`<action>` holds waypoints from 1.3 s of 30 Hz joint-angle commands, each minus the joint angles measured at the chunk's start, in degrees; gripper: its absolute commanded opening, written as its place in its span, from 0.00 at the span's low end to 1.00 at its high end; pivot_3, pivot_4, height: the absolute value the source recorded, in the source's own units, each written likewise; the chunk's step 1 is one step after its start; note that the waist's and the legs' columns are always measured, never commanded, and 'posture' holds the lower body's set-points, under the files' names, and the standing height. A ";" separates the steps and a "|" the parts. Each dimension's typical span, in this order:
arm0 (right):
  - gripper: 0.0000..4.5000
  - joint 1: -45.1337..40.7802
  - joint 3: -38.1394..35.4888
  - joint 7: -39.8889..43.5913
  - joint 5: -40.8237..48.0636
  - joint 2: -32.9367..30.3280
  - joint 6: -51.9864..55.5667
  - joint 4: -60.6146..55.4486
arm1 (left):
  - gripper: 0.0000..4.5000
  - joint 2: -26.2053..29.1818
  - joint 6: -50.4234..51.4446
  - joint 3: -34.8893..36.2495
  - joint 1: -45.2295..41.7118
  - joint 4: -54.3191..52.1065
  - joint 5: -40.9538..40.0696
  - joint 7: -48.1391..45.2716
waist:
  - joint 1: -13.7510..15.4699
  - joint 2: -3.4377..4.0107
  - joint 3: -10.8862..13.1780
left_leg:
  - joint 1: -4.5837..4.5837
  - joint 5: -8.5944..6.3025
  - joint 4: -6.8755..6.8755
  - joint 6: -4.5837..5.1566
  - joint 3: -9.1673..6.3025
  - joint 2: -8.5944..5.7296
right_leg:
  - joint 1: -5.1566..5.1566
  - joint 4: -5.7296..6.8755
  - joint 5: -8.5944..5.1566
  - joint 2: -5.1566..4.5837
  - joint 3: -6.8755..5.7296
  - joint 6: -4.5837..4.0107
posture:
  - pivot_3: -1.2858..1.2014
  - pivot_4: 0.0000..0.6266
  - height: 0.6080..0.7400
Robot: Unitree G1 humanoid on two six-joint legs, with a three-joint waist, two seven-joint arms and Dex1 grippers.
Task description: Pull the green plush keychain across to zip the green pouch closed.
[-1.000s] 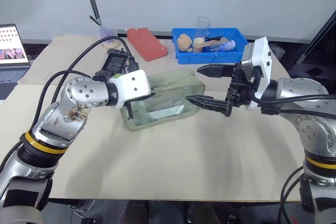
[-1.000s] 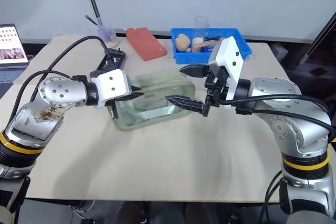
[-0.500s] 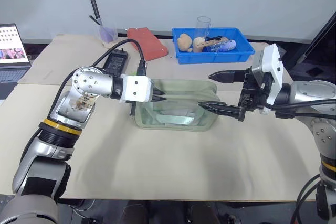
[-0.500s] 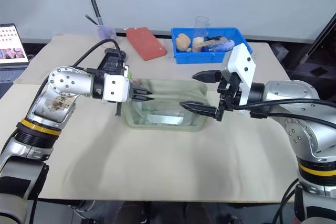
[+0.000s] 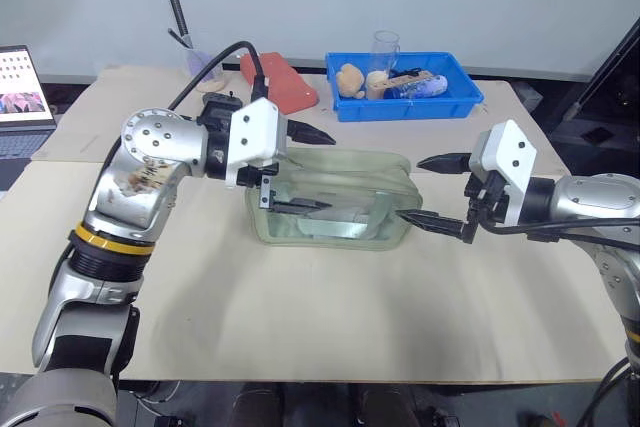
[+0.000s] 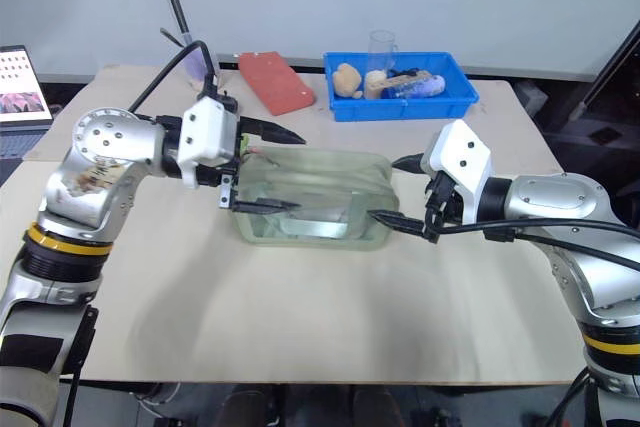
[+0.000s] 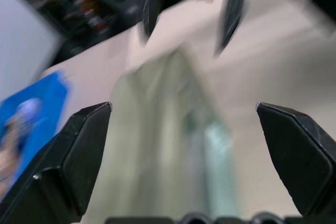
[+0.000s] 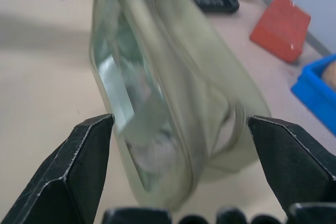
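Both hands spread at the pouch's ends

We are holding our left hand point(image 5: 297, 169) and right hand point(image 5: 432, 192) wide apart, the green pouch point(image 5: 335, 202) lying between them on the desk point(image 5: 300, 307).

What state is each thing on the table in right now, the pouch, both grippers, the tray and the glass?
Pouch: lying on the table, held by neither gripper; I can't tell if the zipper is closed.
Left gripper: open, at the pouch's left end.
Right gripper: open, at the pouch's right end.
Blue tray: at the back of the table, holding several things.
Glass: upright in the tray.
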 commanded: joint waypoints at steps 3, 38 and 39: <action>0.74 -1.41 0.88 1.02 -3.00 1.12 -4.22 2.72 | 1.00 2.11 6.06 2.10 -0.35 -6.65 -3.28 0.43 | 0.12 0.00 0.00 | 0.02 0.00 0.00 0.00 -0.02 0.00 | 0.00 0.03 -0.01 0.02 0.00 0.00 | 0.52 0.24 1.00; 0.00 -3.24 2.69 7.04 -6.40 2.94 -8.34 7.50 | 1.00 4.18 7.60 22.02 22.15 1.41 1.51 25.99 | 0.30 -0.09 0.02 | 0.11 -0.01 -0.08 -0.04 0.13 0.04 | -0.04 -0.02 0.26 -0.07 -0.04 -0.54 | 0.52 0.24 1.00; 0.00 -3.17 2.60 7.04 -6.37 2.90 -8.31 7.45 | 1.00 4.04 7.00 21.37 21.78 1.78 1.83 25.78 | 0.30 -0.09 0.02 | 0.10 -0.01 -0.08 -0.04 0.14 0.04 | -0.04 -0.02 0.26 -0.07 -0.04 -0.54 | 0.52 0.24 1.00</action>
